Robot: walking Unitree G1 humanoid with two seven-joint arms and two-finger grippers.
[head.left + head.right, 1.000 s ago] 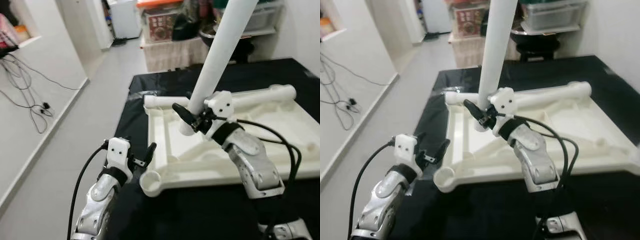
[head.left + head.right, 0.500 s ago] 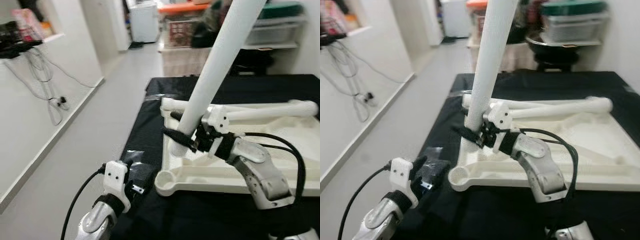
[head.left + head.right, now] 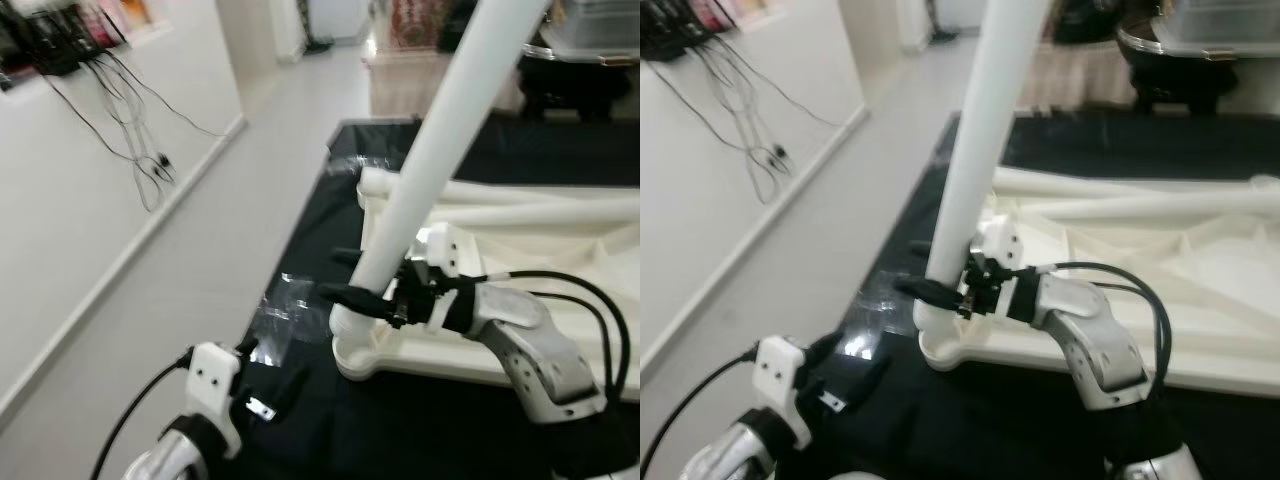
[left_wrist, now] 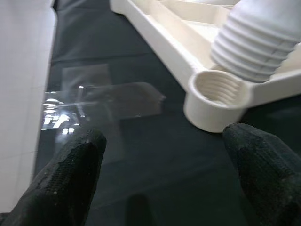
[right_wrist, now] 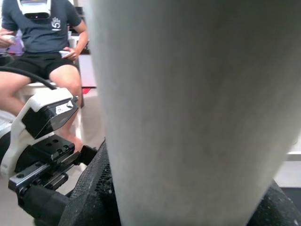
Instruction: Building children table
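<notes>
The white table top (image 3: pixel 560 260) lies upside down on a black mat. Its near-left corner carries a round threaded socket (image 4: pixel 216 92). My right gripper (image 3: pixel 372 298) is shut on the lower part of a long white table leg (image 3: pixel 440 160), held steeply tilted. The leg's threaded end (image 4: pixel 256 42) hangs just above that socket, a little off to one side. My left gripper (image 4: pixel 164 160) is open and empty, low over the mat in front of the socket, with its fingertips (image 4: pixel 70 179) apart. In the right wrist view the leg (image 5: pixel 188 108) sits between the black pads.
Another white leg (image 3: pixel 500 190) lies along the table top's far edge. Clear plastic film (image 3: pixel 280 312) lies on the black mat (image 3: pixel 330 220) near its left edge, beyond which is pale floor with cables by the wall. A seated person (image 5: pixel 42 37) and shelves with boxes are behind.
The camera has swung nearer and to the left. My right gripper has carried the leg's lower end from inside the frame to just above the corner socket. The left gripper sits lower.
</notes>
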